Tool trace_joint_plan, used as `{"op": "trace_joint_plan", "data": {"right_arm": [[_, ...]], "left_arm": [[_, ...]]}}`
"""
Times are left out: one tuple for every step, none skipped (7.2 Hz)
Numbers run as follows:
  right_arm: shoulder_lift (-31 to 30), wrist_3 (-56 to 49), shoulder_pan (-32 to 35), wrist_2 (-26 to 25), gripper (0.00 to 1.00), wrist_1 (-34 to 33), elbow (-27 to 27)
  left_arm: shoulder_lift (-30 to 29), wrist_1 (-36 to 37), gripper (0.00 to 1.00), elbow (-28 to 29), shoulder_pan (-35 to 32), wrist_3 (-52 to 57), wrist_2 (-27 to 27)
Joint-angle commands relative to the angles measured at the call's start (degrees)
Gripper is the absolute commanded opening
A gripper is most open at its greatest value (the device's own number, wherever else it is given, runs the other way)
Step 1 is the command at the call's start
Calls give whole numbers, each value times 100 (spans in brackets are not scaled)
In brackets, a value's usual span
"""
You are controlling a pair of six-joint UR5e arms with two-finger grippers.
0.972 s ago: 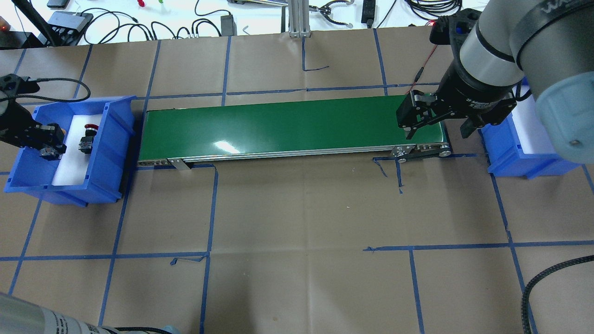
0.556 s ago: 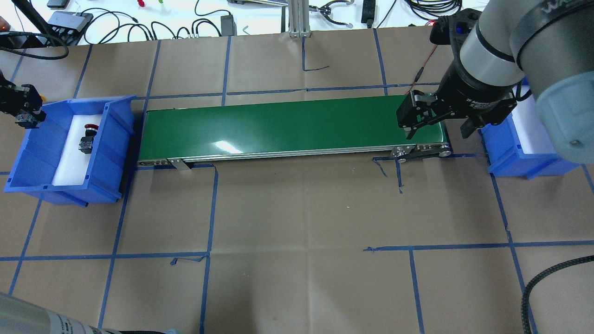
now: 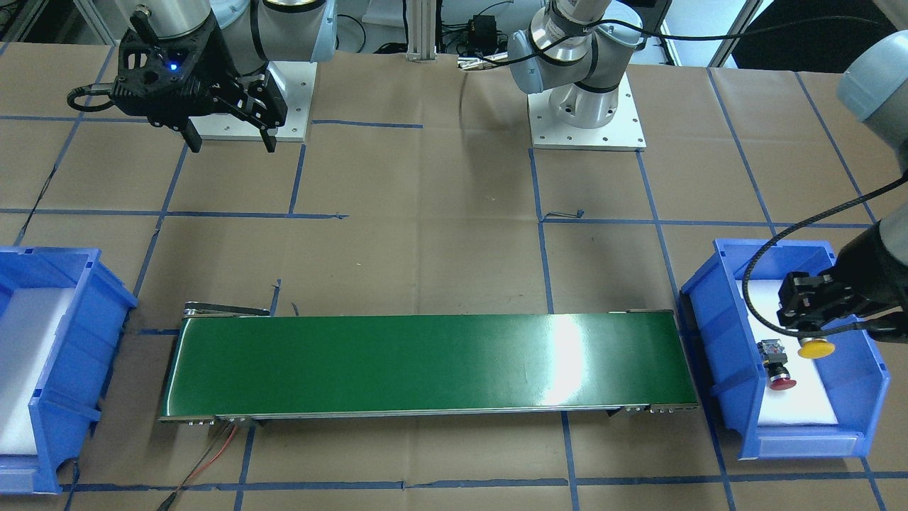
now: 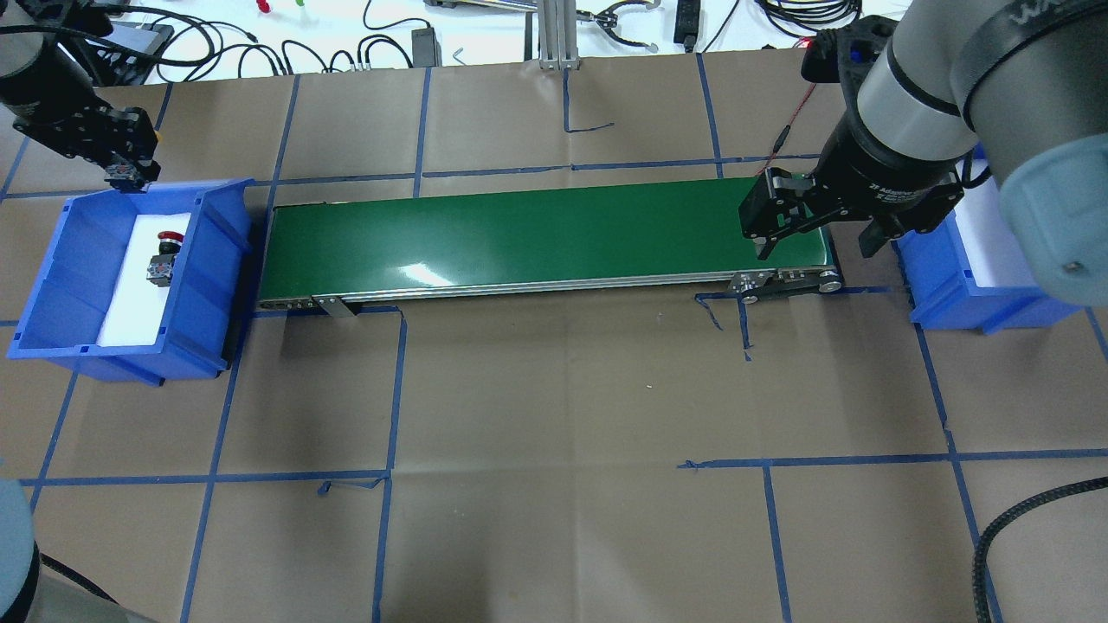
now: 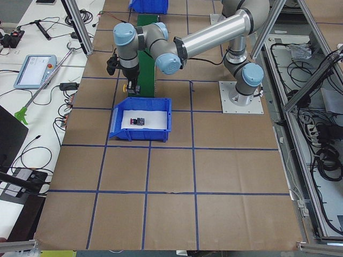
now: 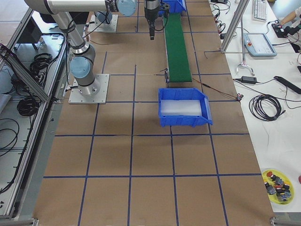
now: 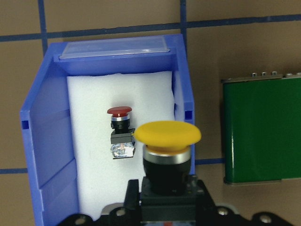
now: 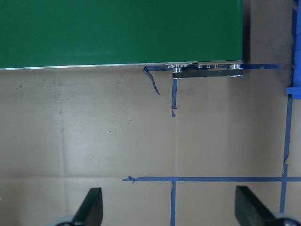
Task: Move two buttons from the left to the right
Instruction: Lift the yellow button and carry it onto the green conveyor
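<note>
My left gripper point(image 4: 127, 170) is shut on the yellow-capped button point(image 7: 167, 135) and holds it in the air over the far edge of the left blue bin point(image 4: 216, 227). In the front-facing view the gripper point(image 3: 809, 328) hangs over the bin's white pad with the yellow cap point(image 3: 816, 348) pointing down. The red-capped button point(image 4: 165, 241) lies on its side on the pad, also in the left wrist view point(image 7: 119, 113). My right gripper point(image 4: 815, 249) is open and empty, hovering over the table beside the right end of the green conveyor belt point(image 4: 519, 234).
The right blue bin point(image 4: 952, 290) with a white pad stands just past the conveyor's right end, partly under my right arm. Blue tape lines cross the brown paper table point(image 4: 563, 389). Cables and tools lie along the far edge.
My left gripper has risen out of the left bin with the yellow button and moved toward the bin's far edge. The red button and the right arm have not moved.
</note>
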Motion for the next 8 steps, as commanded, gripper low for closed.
{"op": "trace_joint_plan", "data": {"right_arm": [[0, 0, 4, 2, 100, 6, 3], [0, 0, -5, -6, 100, 6, 3], [0, 0, 4, 2, 100, -3, 3], [0, 0, -13, 2, 100, 6, 3], [0, 0, -13, 11, 100, -3, 3], [0, 0, -5, 2, 100, -3, 3], [9, 0, -5, 2, 100, -3, 3], [9, 0, 4, 11, 100, -3, 3]], "left_arm": [[-138, 92, 6, -111, -911, -687, 299], [-339, 214, 6, -121, -1237, -1212, 310], [-576, 407, 6, -173, -1458, -1400, 302], [-779, 565, 6, -278, -1530, -1436, 293], [-842, 906, 6, -523, -1530, -1489, 258], [-799, 1127, 6, -812, -1539, -1550, 266], [-824, 1416, 6, -998, -1539, -1534, 266], [-816, 1428, 6, -1043, -1539, -1533, 266]]}}
